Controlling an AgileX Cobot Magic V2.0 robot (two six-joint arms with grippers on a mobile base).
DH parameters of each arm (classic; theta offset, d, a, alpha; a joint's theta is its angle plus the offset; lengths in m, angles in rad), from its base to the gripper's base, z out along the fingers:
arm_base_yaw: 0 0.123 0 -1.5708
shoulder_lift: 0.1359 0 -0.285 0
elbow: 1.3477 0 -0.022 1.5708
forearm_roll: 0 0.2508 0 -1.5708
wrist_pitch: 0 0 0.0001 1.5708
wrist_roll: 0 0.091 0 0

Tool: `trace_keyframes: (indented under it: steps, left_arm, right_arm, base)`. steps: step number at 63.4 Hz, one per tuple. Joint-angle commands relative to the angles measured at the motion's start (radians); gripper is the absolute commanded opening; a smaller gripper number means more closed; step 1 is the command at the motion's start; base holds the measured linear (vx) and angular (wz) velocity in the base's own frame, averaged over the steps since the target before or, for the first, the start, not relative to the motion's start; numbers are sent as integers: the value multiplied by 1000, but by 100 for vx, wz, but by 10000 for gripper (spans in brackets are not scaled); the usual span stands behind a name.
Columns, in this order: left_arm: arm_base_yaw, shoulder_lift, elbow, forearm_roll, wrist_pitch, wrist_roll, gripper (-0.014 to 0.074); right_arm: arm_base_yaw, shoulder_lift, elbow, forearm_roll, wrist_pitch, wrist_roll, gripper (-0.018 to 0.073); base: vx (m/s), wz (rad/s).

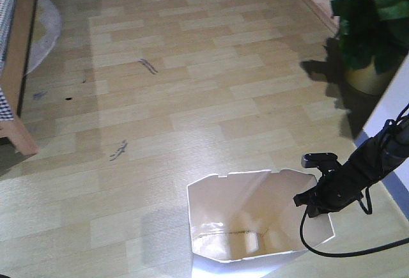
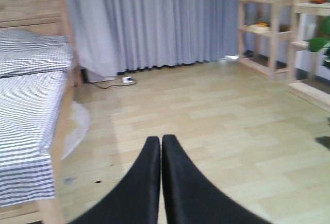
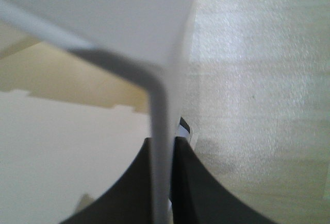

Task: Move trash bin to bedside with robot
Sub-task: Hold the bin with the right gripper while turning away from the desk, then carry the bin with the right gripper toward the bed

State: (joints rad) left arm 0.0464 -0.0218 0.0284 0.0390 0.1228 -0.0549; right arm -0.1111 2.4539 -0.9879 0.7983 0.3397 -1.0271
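Observation:
The white trash bin stands on the wooden floor at the bottom middle of the front view, its open top showing an empty inside. My right gripper is shut on the bin's right rim; in the right wrist view the thin white rim runs between the two black fingers. The bedside is the light wooden bed frame at the far left, well away from the bin, with checked bedding on it. My left gripper is shut on nothing, pointing over bare floor beside the bed.
A potted plant in a yellow pot stands at the right, next to a white edge. Wooden shelves and grey curtains line the far wall. A pale round mat lies by the bed. A black cable trails from my right arm.

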Motion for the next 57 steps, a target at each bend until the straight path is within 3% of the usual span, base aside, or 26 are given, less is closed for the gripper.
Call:
trace_keyframes:
  steps: [1, 24, 57]
  left_arm:
    - [0, -4, -21, -5, -72, -4, -6]
    - [0, -4, -21, -5, -72, -4, -6]
    - [0, -4, -21, -5, -72, -4, -6]
  right_arm:
    - [-1, -75, -9, 25, 121, -5, -9]
    - [-1, -75, -9, 25, 121, -5, -9]
    - [-1, -75, -9, 25, 121, -5, -9]
  base:
    - [11, 43]
    - [13, 30]
    - [19, 7]
